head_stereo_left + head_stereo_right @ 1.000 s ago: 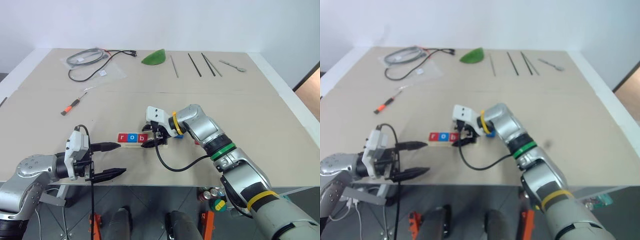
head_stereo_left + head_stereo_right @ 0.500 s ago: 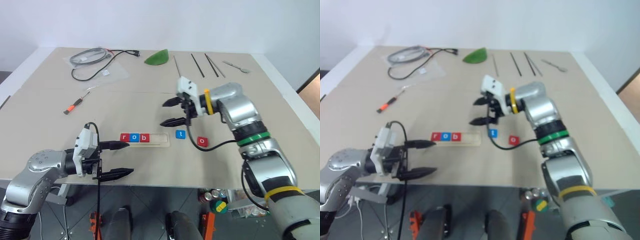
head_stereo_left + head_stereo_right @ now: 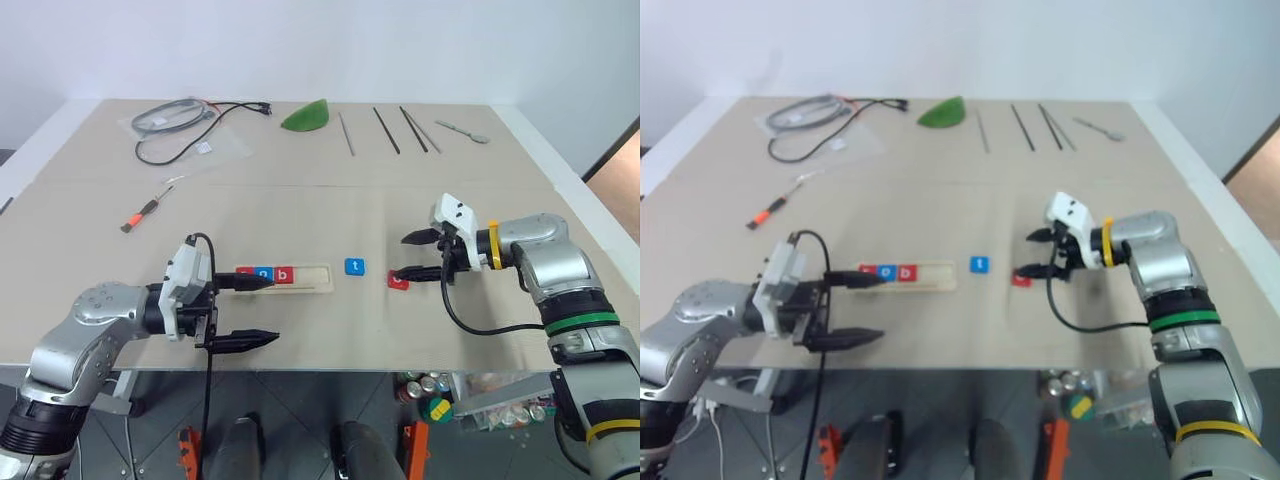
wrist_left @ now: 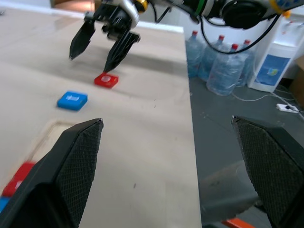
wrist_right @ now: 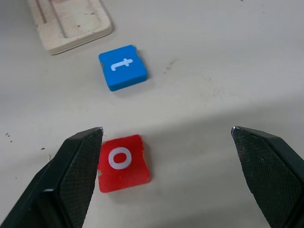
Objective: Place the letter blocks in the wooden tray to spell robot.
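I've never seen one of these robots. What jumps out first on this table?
Probably the right hand, fingers spread wide, poised just beside a red "o" tile, with a blue "t" tile loose next to it. To the left, a pale wooden tray already holds three tiles, and the left hand hovers open near it.

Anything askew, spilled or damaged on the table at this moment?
Nothing damaged or spilled. The red o block and blue t block lie loose on the table, the o slightly skewed, outside the wooden tray. The open right claw hovers by the o.
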